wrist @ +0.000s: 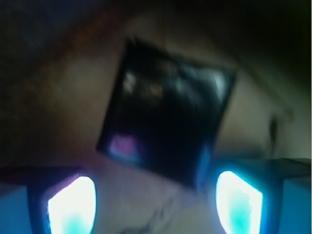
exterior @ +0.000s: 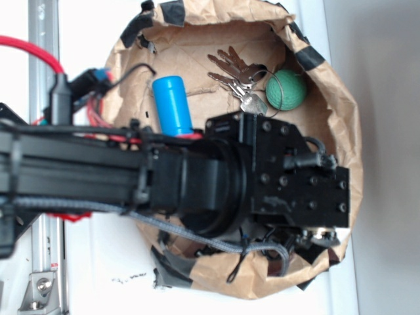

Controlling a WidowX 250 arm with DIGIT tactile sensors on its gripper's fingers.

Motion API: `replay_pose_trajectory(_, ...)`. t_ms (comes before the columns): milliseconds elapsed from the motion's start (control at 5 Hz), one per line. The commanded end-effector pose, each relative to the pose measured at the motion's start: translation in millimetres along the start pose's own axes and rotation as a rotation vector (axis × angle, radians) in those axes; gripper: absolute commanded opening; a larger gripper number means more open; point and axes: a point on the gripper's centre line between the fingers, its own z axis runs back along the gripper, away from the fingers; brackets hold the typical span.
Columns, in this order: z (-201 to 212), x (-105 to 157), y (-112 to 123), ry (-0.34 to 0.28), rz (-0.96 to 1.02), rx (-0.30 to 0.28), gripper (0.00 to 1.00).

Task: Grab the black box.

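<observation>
Brown crumpled paper point(wrist: 63, 112) carries the black box point(wrist: 168, 124), and we see our gripper point(wrist: 156, 200) spread apart above it.

This looks like a robotics lab bench — not a home, not a shop. A white tabletop point(exterior: 111, 262) carries a bare aluminium rail point(exterior: 44, 39) with bolted brackets, the sort of framing a test rig gets built from. Red cables point(exterior: 33, 49) and black wiring run loose across it to the black robot arm point(exterior: 98, 177), nothing tidied away. And the work area is improvised — a crumpled brown paper bin point(exterior: 341, 111), its rim patched with torn black tape strips point(exterior: 174, 12), holding odd trial things: a blue cylinder point(exterior: 172, 105), a bunch of keys point(exterior: 237, 75), a green ball point(exterior: 286, 90).
</observation>
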Motion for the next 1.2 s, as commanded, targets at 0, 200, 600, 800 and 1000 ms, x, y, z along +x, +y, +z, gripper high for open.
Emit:
replay_pose_trajectory(0,30.5,3.6,-3.7,-0.15,0.213,0.075,1.0)
replay_pose_trajectory(200,19.8,15.1,-9.3,-0.165,0.211,0.07,1.0)
replay_pose_trajectory(600,-7.8,35.8,-7.3,-0.162,0.23,0.017,1.0)
replay_pose_trajectory(800,-28.1,45.3,-13.1,-0.158,0.216,-0.038,1.0)
replay_pose_trajectory(1000,-42.7,55.1,-27.8,-0.225,0.088,-0.151,1.0)
